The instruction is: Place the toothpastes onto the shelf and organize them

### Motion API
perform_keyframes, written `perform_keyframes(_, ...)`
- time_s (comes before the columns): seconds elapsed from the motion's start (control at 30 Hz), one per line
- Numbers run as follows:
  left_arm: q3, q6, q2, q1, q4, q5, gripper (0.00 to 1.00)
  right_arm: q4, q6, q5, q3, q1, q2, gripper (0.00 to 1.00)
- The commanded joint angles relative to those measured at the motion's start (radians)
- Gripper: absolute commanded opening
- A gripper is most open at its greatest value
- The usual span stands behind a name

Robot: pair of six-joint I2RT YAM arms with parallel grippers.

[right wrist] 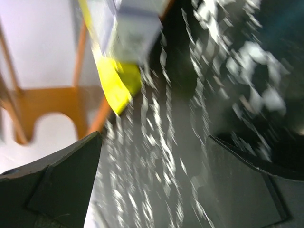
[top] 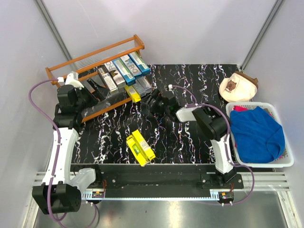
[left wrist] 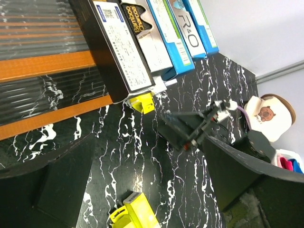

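Note:
The orange-brown shelf (top: 113, 48) stands at the far left of the black marbled table. Black, silver-grey and blue-teal toothpastes (top: 122, 70) lie side by side on it, also seen in the left wrist view (left wrist: 142, 42). A yellow carton (top: 132, 93) pokes out of the lower tier. Two yellow cartons (top: 140, 147) lie together near the table's front. My left gripper (top: 97, 89) is open and empty in front of the shelf. My right gripper (top: 150, 105) is open and empty, just right of the protruding yellow carton (right wrist: 116, 85). The right wrist view is blurred.
A white basket (top: 263, 164) holding a blue cloth (top: 256, 133) stands at the right edge. A beige cap lies behind it. My right gripper shows in the left wrist view (left wrist: 190, 130).

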State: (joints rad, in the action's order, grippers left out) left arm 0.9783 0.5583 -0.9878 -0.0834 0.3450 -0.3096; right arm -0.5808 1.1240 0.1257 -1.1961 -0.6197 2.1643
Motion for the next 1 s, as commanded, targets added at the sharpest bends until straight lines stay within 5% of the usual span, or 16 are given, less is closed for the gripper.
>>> perform_keyframes(0.0, -0.01, -0.003, 0.012, -0.004, -0.067, -0.052, 0.99, 0.15, -0.217, 0.011, 0.093, 0.006, -0.19, 1.0)
perform_keyframes(0.27, -0.023, 0.003, -0.026, -0.001, -0.07, -0.068, 0.99, 0.482, -0.487, -0.011, 0.173, -0.02, -0.429, 1.0)
perform_keyframes(0.5, -0.032, 0.002, -0.048, 0.01, -0.072, -0.057, 0.99, 0.742, -0.633, -0.092, 0.181, -0.178, -0.544, 0.98)
perform_keyframes(0.97, -0.041, 0.008, -0.081, 0.017, -0.06, -0.059, 0.99, 0.84, -0.719, -0.045, 0.115, -0.373, -0.491, 0.84)
